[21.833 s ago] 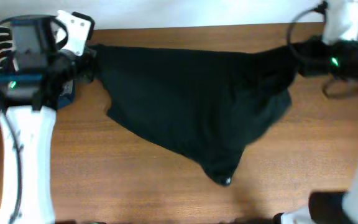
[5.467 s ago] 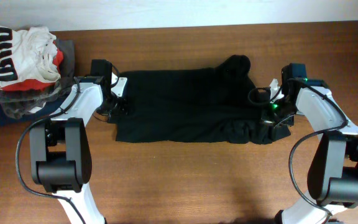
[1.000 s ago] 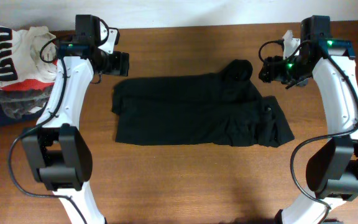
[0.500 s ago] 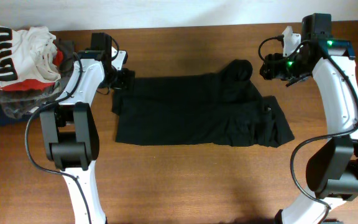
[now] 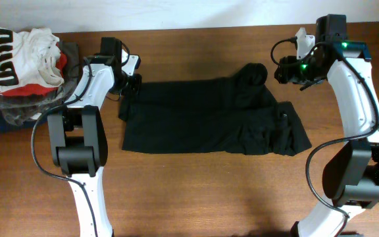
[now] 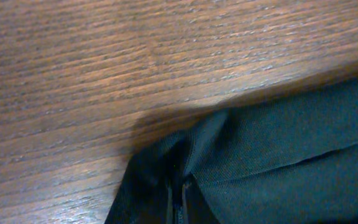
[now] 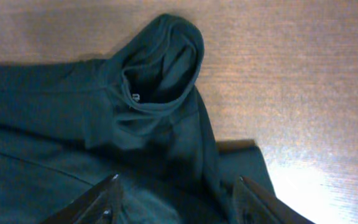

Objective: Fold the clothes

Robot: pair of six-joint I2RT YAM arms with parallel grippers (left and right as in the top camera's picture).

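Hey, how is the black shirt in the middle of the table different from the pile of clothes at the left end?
The black T-shirt is one garment spread out almost flat, with a bunched lump at its far edge; the pile is several garments heaped together. The T-shirt looks all black; the pile mixes white with black lettering, red, grey and navy. Both are soft cloth lying on the wooden table.

Overhead: aimed straight down from high above the brown wooden table (image 5: 196, 197), far enough that the whole black soft-fabric T-shirt (image 5: 202, 122) is taken in.
Left wrist: held very close, at the shirt's corner on the wood.
Right wrist: aimed down from further off; the shirt's bunched hump is shared with overhead.
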